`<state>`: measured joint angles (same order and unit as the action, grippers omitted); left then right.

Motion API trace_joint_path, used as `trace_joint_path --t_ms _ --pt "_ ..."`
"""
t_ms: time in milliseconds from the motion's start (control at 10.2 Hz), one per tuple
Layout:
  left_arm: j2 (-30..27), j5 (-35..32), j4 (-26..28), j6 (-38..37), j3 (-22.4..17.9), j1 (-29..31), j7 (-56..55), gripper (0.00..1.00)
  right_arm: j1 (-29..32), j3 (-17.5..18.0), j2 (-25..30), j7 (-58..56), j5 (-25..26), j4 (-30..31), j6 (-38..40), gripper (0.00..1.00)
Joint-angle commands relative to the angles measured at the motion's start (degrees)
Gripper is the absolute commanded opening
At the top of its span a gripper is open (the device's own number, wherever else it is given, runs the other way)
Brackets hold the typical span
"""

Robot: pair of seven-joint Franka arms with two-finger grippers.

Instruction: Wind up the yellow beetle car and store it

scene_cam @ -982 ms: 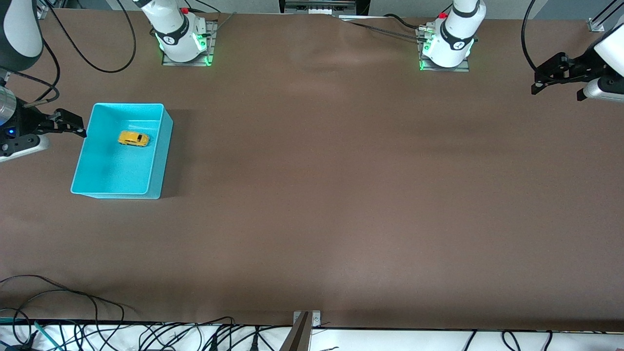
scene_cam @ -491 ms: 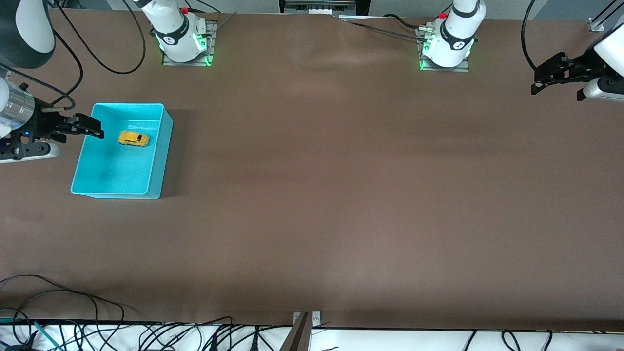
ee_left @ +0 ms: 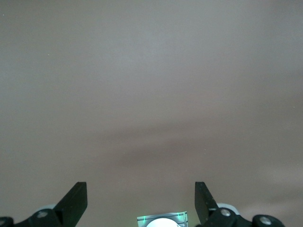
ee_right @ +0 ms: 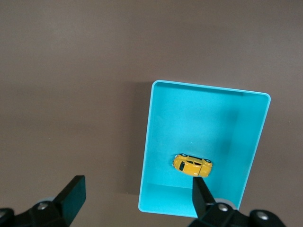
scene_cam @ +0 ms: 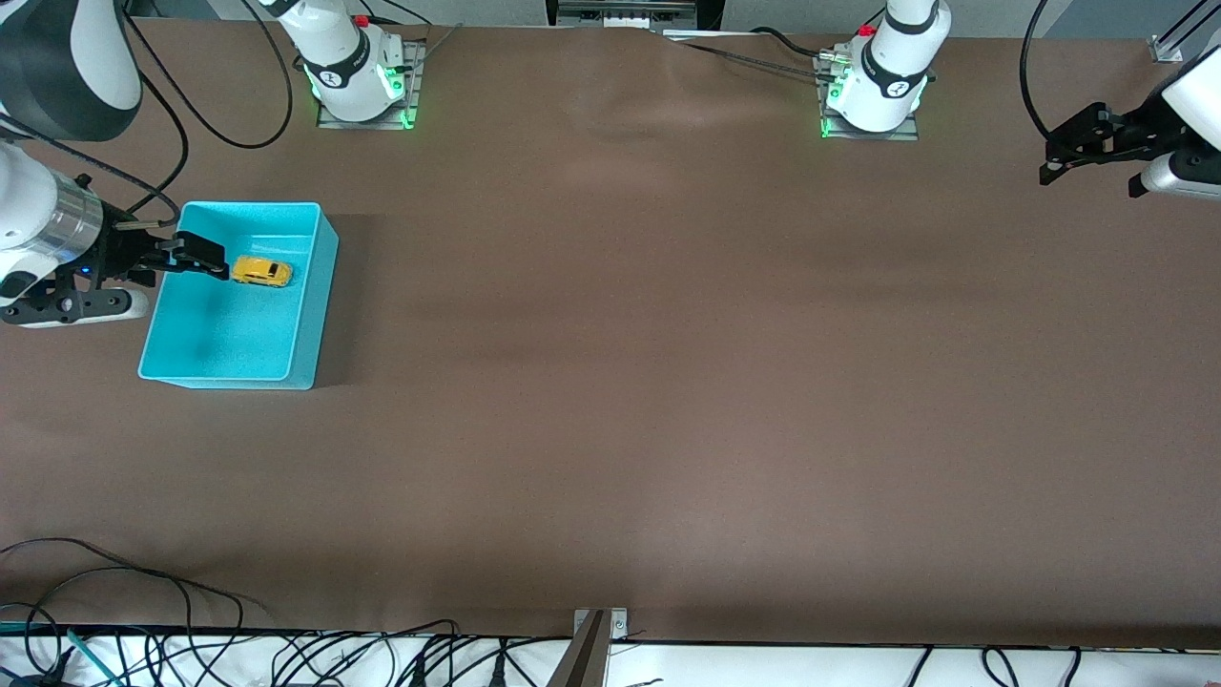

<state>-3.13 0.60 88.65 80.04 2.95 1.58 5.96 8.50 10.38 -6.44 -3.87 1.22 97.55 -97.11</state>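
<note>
Pretty bare setup here: brown table (scene_cam: pixel 610 382), one cyan bin (scene_cam: pixel 310 305) sitting toward the right arm's end, some cables along the edge closest to the front camera. Nothing seems to block the way into the bin. The yellow beetle car (scene_cam: pixel 261 271) is inside it, on the floor of the bin in the half farther from the front camera: little rounded orange-yellow body with dark windows, and I think it's on its wheels but it's tiny. The right gripper (scene_cam: pixel 202 260) hangs over the bin just beside the car, fingers spread wide, holding nothing. The left gripper (scene_cam: pixel 1073 153) waits over bare table at its own end, also wide open and empty.
</note>
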Motion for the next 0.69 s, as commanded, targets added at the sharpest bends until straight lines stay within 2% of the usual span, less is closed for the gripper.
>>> trace_joint_path --t_ms 0,589 --pt "0.67 1.33 -1.73 -0.77 0.21 0.44 -0.51 1.0 -7.96 -9.31 0.29 0.8 -0.43 -0.52 0.7 1.0" --pt "0.67 1.25 -1.73 -0.77 0.21 0.44 -0.51 1.0 -8.42 -9.51 0.29 0.8 -0.25 -0.34 -0.09 1.0"
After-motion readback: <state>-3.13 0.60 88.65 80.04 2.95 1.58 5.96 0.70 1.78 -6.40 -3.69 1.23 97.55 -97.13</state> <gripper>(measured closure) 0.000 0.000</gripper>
